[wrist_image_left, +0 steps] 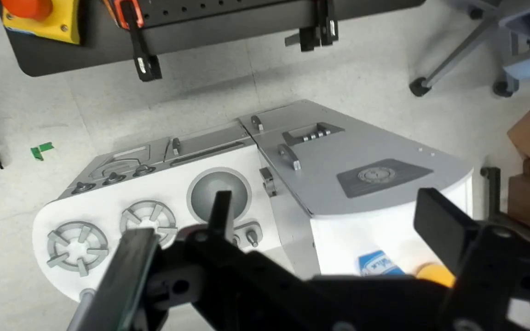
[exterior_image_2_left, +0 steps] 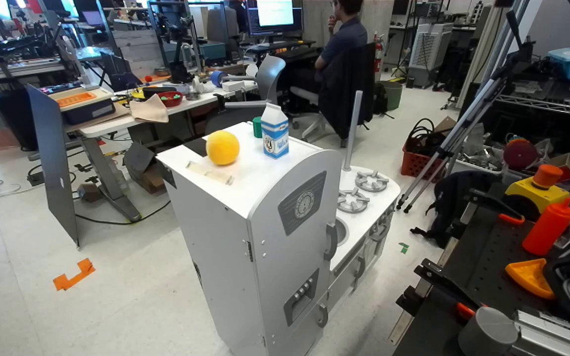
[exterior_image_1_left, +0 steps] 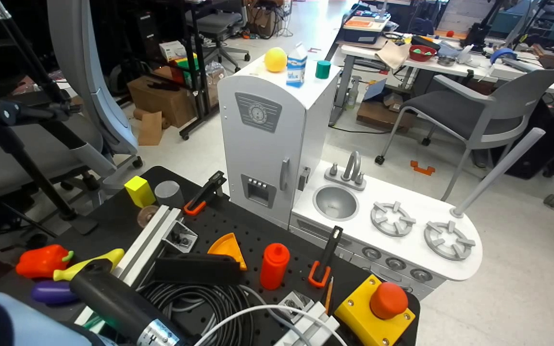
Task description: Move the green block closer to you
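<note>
Pretty messy lab in the background: a cluttered desk (exterior_image_2_left: 109,128), a gray chair (exterior_image_1_left: 522,96), and a person (exterior_image_2_left: 347,39) in dark blue up around 1 o'clock in an exterior view. Main thing is a white-and-gray toy fridge (exterior_image_1_left: 258,158) standing on the floor (exterior_image_1_left: 498,298), with a toy stove (exterior_image_1_left: 378,192) right against its side. So the green block (exterior_image_1_left: 322,69) is up on top of the fridge, and honestly it looks more round than boxy to me. It's just beside the milk carton (exterior_image_1_left: 296,69), at the carton's 3 o'clock in an exterior view, with a little gap between them. Yellow ball (exterior_image_1_left: 275,59) is over at the carton's 10 o'clock, also on top. Wrist view has the gripper (wrist_image_left: 311,220) toward 6 o'clock, fingers (wrist_image_left: 444,225) spread nice and wide, holding nothing. Carton and ball poke out toward 4 o'clock there, each partly covered by the gripper. Up at 12 you get the edge of a black table (wrist_image_left: 237,27), plus a yellow box (wrist_image_left: 55,25) with a red button (wrist_image_left: 28,7) at 10. Back in an exterior view, that table has a red squeeze bottle (exterior_image_1_left: 275,266) standing upright near 6 o'clock, a yellow block (exterior_image_1_left: 140,191) by 9, and a toy pepper (exterior_image_1_left: 45,261) plus a toy banana (exterior_image_1_left: 82,267) lying next to each other around 8.
</note>
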